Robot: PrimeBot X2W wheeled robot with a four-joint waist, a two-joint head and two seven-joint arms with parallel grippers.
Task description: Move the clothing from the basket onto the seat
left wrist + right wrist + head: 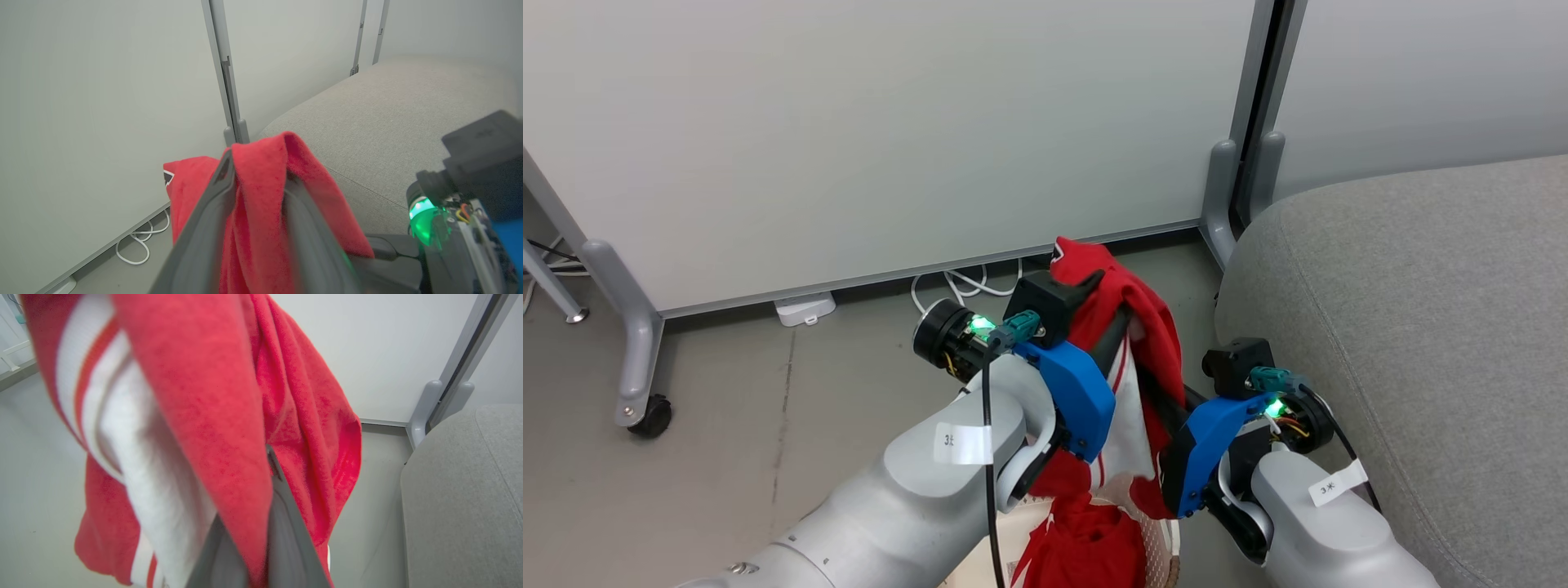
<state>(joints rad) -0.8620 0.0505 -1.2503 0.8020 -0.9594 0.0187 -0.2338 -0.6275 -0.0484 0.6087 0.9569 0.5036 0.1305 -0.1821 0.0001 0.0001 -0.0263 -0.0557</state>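
The striped garment (1131, 367) looks light, limp and fuzzy, so expect it to sag and snag rather than slip; take it by a bunched fold, not a thin edge. It hangs above the basket (1164, 535), just left of the seat (1421, 327), with the red garment (1094, 547) below in the basket. Your right jaws are closed on a red fold. Your left jaws stand partly apart with cloth between and over them; whether they pinch it, I cannot tell.
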